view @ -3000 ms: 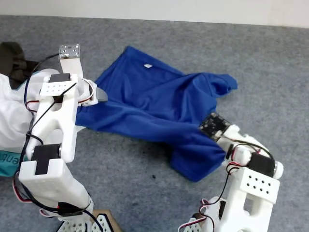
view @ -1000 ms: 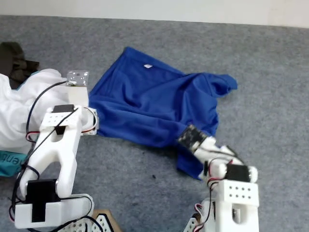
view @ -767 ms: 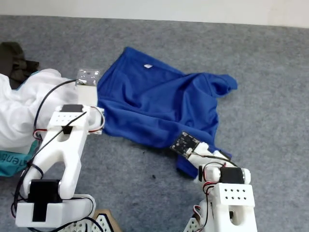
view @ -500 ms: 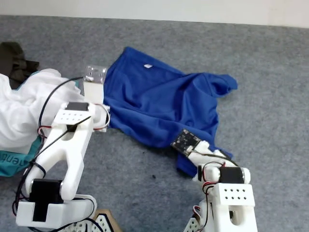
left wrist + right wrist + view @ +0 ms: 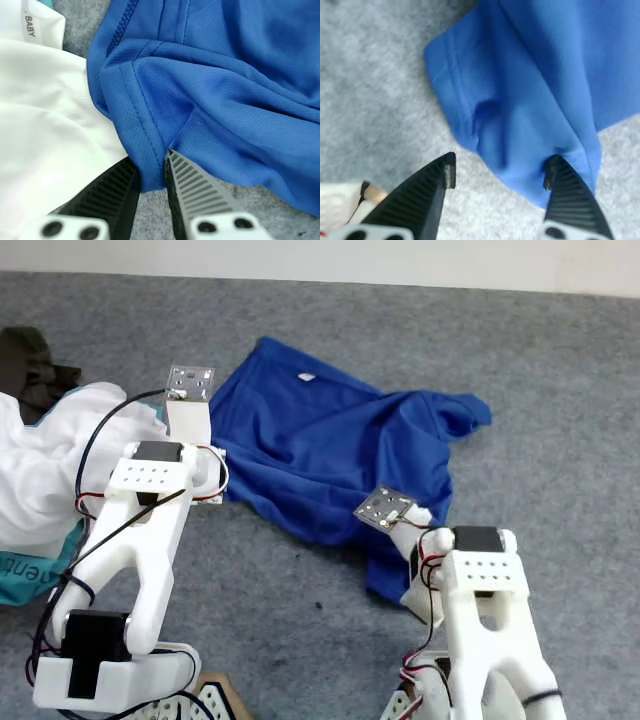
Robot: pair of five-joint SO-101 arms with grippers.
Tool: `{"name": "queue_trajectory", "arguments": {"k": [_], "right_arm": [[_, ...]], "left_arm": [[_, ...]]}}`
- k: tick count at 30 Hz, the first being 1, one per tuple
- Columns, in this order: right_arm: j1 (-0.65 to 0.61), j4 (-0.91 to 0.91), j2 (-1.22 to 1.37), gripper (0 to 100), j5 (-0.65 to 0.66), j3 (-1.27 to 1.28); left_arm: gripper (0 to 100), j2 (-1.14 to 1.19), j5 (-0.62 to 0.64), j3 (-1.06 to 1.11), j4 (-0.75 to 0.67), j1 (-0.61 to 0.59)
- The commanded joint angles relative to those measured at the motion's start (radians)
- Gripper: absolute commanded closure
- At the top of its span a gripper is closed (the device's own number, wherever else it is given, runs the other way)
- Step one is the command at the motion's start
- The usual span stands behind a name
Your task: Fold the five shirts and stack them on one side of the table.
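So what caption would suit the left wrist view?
Left pincer pinching the hem of the blue shirt beside a white shirt.

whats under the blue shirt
Grey table surface shows around the blue shirt; one edge lies against a white shirt. Whatever is beneath its middle is covered.

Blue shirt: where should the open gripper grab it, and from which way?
Probably the stitched corner of the blue shirt that lies under the right gripper, coming straight down from above. That corner sticks out past the crumpled part, with bare table beside it for one finger to slide under. The left gripper pinches the far hem.
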Motion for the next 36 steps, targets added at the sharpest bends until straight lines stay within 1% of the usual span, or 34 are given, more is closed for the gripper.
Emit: {"name": "queue_trajectory", "arguments": {"k": [1, 7, 9, 11, 14, 16, 22, 26, 27, 30, 36], "right_arm": [[-0.001, -0.113, 0.045, 71.4, -0.031, 0.041], [-0.001, -0.271, 0.147, 71.4, -0.055, 0.099], [0.002, -0.309, 0.202, 73.7, -0.055, 0.093], [0.002, -0.312, 0.246, 81.3, -0.057, 0.088], [0.002, -0.315, 0.286, 96.1, -0.100, 0.039], [0.018, -0.317, 0.292, 94.7, -0.107, 0.024], [0.028, -0.317, 0.288, 95.1, -0.104, 0.012], [0.030, -0.314, 0.288, 96.7, -0.110, -0.038], [0.036, -0.309, 0.288, 99.0, -0.115, -0.062], [0.073, -0.243, 0.288, 99.0, -0.178, -0.171], [0.099, -0.015, 0.288, 99.1, -0.245, -0.466]], "left_arm": [[93, -0.041, 0.009, -0.027, 0.003, 0.016], [93, -0.041, 0.009, -0.010, 0.003, 0.016], [93, -0.041, 0.009, -0.004, 0.002, 0.016], [93, -0.041, 0.009, 0.001, -0.009, 0.016], [93, -0.041, 0.009, 0.019, -0.038, 0.015], [93, -0.041, 0.009, 0.022, -0.046, 0.015], [93, -0.048, 0.009, 0.008, -0.046, 0.018], [93, -0.050, 0.011, -0.070, -0.034, 0.019], [93, -0.050, 0.011, -0.094, -0.021, 0.019], [93, -0.050, 0.011, -0.174, 0.018, 0.019], [93, -0.050, 0.018, -0.381, 0.147, 0.019]]}}
